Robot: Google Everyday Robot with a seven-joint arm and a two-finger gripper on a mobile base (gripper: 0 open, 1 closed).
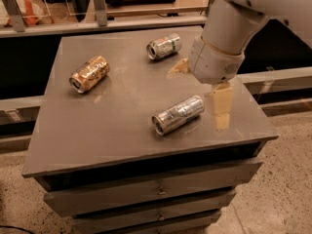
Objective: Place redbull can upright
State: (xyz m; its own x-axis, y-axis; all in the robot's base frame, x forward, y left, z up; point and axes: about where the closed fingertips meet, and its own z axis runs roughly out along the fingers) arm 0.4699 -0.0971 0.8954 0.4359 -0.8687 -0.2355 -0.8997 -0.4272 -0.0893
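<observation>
The redbull can (178,114), slim and silver, lies on its side on the grey cabinet top (117,121), right of the middle, its open end towards the front left. My gripper (196,99) hangs from the white arm just right of and behind the can. It is open: one pale finger (222,106) stands right of the can's far end, the other finger (178,68) sticks out behind it. It holds nothing.
A stubby gold-orange can (89,73) lies at the left. A short silver can with green and red marks (164,46) lies at the back. The top's right edge is close to the gripper. A rail (97,26) runs behind the cabinet; drawers are below.
</observation>
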